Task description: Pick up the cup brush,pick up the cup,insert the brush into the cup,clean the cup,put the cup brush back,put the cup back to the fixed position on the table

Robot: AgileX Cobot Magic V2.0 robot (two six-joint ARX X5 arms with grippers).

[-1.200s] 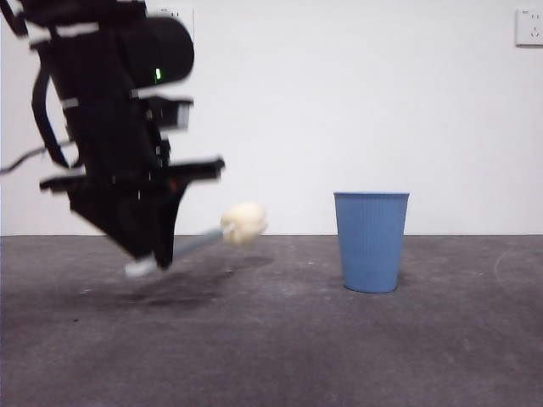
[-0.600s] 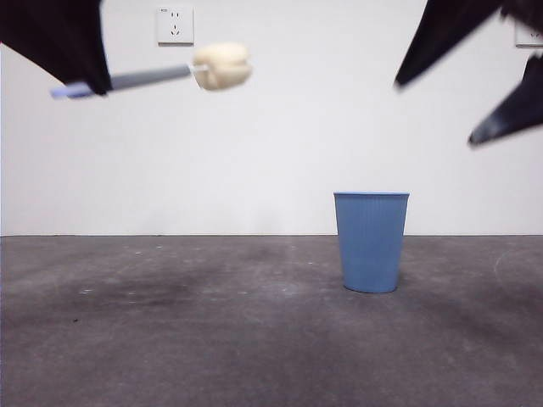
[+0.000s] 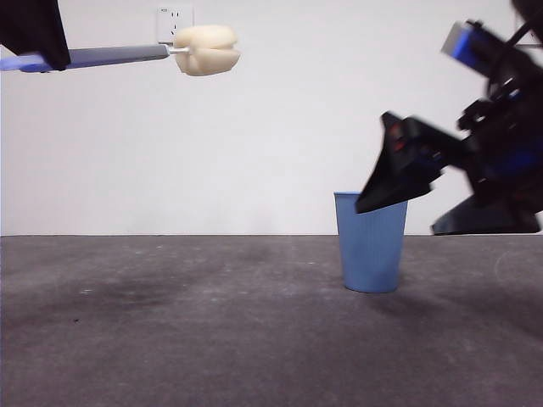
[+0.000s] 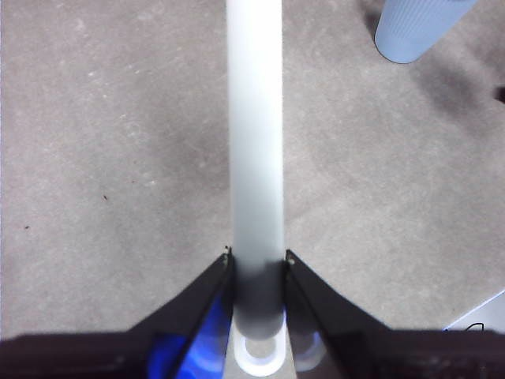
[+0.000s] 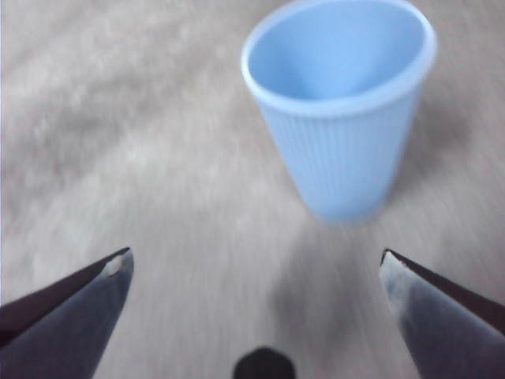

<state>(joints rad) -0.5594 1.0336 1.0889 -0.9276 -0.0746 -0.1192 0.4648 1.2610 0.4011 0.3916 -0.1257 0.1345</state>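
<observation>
left gripper (image 4: 256,264): fingers clamped on brush (image 3: 127,56) handle, held high
right gripper (image 5: 252,276): fingers wide open, near cup (image 3: 371,242)
step: cup pickup
next: straddle cup, close

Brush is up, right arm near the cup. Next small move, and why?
Probably ease the right gripper forward around the cup. Its jaws are open with the cup standing ahead of them, ungrasped, on the table, while the left gripper holds the cup brush aloft.
</observation>
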